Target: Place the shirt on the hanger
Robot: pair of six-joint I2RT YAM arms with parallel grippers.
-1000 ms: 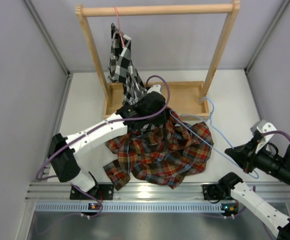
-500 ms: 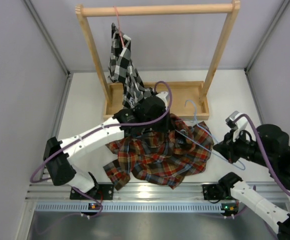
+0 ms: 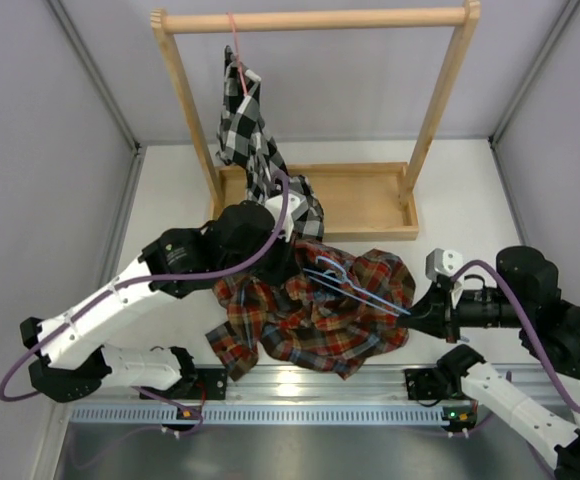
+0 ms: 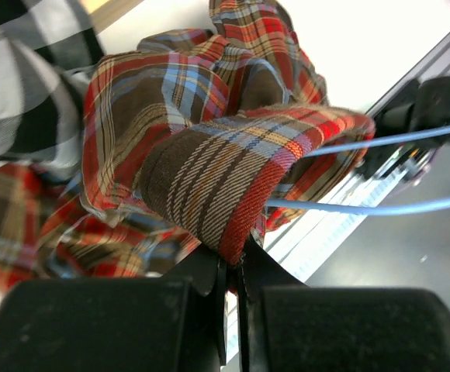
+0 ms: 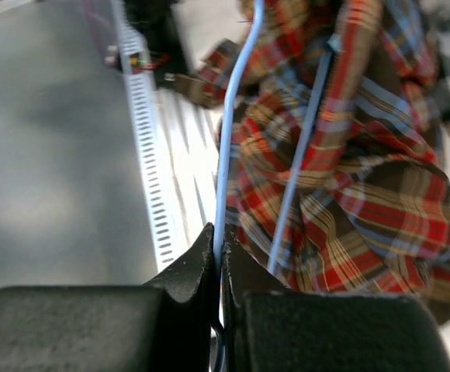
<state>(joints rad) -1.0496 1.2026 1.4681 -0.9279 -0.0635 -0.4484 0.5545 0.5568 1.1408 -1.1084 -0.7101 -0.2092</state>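
Two pairs of jaws, both pinched shut. Left jaws clamp a thick, folded striped hem of the soft plaid shirt [image 4: 202, 178], bunched just above them. Right jaws nip the thin light-blue wire hanger [image 5: 225, 155], whose rods run ahead into the crumpled fabric on the desk [image 3: 470, 200].

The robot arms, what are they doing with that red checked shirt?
They are trying to put the shirt on the hanger. The left gripper pinches a fold of the shirt and holds it up. The right gripper is shut on the thin blue hanger and points it into the raised fold. Most of the shirt lies crumpled on the table, so it is not on the hanger yet. A black-and-white shirt hangs on the wooden rack behind.
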